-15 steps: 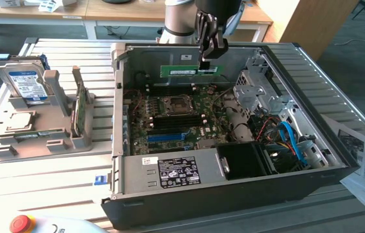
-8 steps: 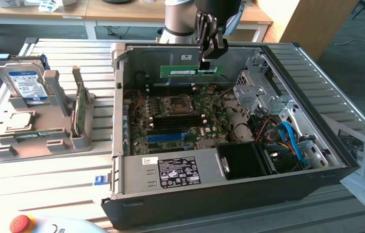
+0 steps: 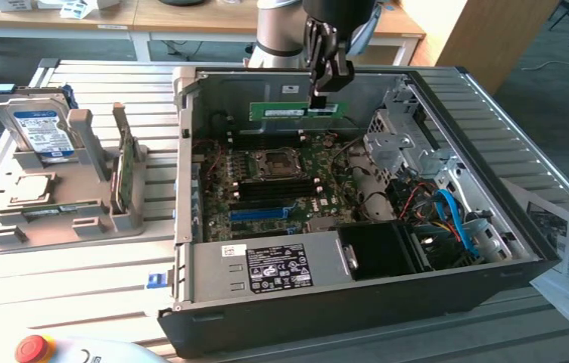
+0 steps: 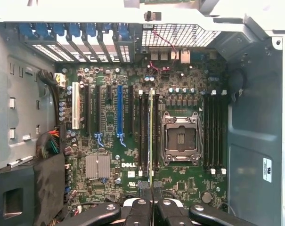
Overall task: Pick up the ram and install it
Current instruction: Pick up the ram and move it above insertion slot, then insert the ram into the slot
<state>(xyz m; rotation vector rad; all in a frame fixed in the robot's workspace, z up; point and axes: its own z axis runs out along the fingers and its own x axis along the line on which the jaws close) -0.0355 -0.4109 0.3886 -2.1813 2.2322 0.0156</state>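
The ram (image 3: 293, 111) is a thin green stick, held level in the air over the far part of the open computer case (image 3: 527, 249). My gripper (image 3: 322, 100) is shut on its right end from above. In the wrist view the ram (image 4: 151, 141) shows edge-on as a thin line running out from between the black fingers (image 4: 138, 209). It lies along the black memory slots (image 4: 143, 132) beside the processor socket (image 4: 181, 136). The stick hangs above the motherboard (image 3: 264, 208) and touches no slot.
A grey holder (image 3: 63, 219) at the exterior view's left carries a hard drive (image 3: 37, 128), a standing green card (image 3: 121, 170) and a chip (image 3: 27, 189). Inside the case are the power supply (image 3: 275, 268), a drive cage (image 3: 401, 136) and cables (image 3: 456, 219). A red stop button (image 3: 34, 348) sits in front.
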